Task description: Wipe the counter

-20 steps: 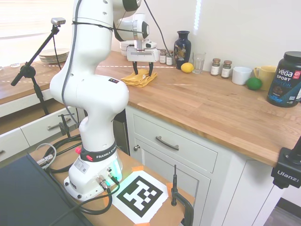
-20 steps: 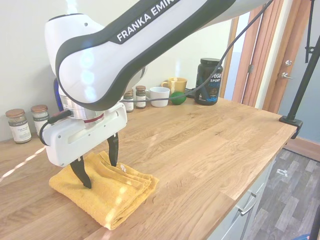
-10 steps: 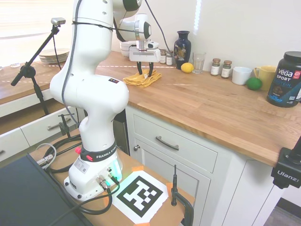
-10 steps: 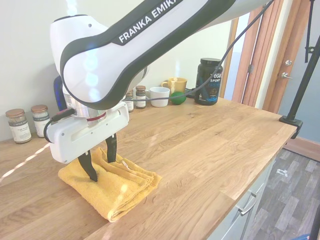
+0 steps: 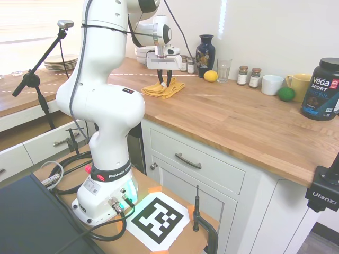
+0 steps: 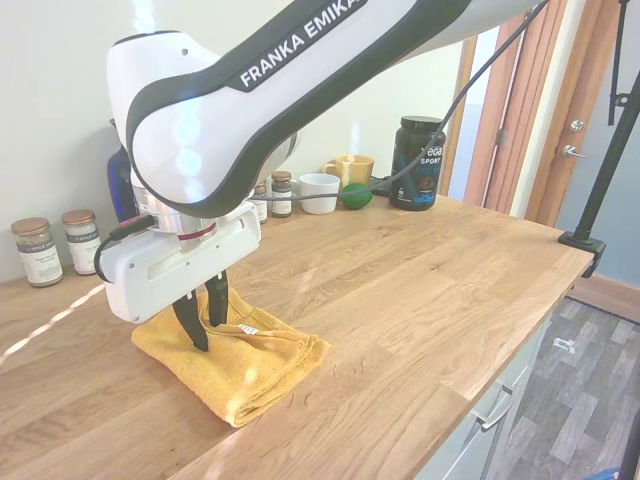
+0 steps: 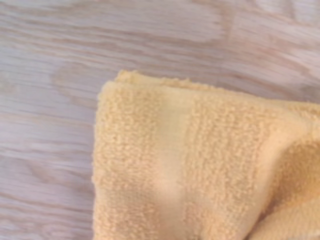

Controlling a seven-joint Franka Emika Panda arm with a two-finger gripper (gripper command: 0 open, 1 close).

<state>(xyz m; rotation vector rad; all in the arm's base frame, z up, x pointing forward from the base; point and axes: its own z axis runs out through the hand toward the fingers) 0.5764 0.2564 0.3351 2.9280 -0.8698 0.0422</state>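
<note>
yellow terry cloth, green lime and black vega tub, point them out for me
Yellow terry cloth [image 6: 262, 362], second exterior view, on its folded front part.
Round green lime [image 5: 286, 93], first exterior view, on its middle.
Black Vega protein tub [image 5: 321, 91], first exterior view, on its label.

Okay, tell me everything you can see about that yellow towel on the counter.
The yellow towel is terry cloth in a warm mustard yellow, folded into several layers with a plain woven band showing in the wrist view. It lies on the wooden counter, slightly rumpled and bunched upward in the middle, where the gripper has its two dark fingers closed on a pinch of the fabric. Nothing else touches it; the jars and mugs stand apart near the wall.
</note>
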